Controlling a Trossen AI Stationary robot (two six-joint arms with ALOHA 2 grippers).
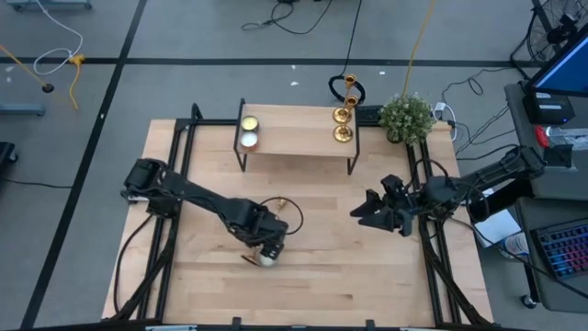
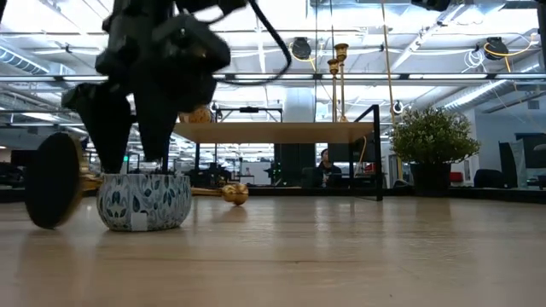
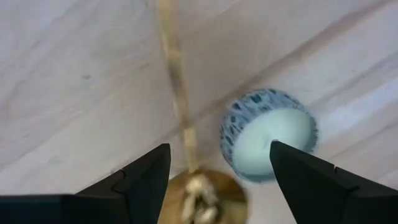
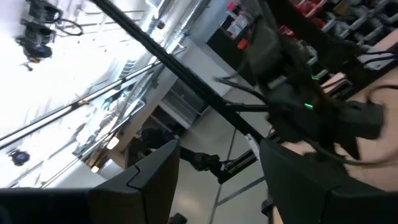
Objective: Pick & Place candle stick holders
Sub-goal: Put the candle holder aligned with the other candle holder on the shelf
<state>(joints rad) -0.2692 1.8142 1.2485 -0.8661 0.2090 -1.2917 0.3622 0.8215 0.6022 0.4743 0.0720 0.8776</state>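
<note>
One gold candle stick holder (image 3: 177, 93) lies flat on the wooden table, its round base (image 3: 200, 196) near a white candle in a blue-patterned cup (image 3: 267, 142). My left gripper (image 3: 217, 168) points down over them, open. Its fingers stand on either side of the stem's base end, and one fingertip (image 3: 280, 152) is over the cup's rim. In the low view the fingers (image 2: 153, 145) end just above the cup (image 2: 145, 202). Two more holders (image 1: 342, 124) stand upright on the shelf's right end. My right gripper (image 1: 363, 213) waits open, raised at the table's right side.
A low wooden shelf (image 1: 294, 147) on black legs stands at the far side, with two tealights (image 1: 248, 132) on its left end. A potted plant (image 1: 406, 115) sits at the far right corner. Black frame rails (image 1: 175, 175) run along both sides of the table.
</note>
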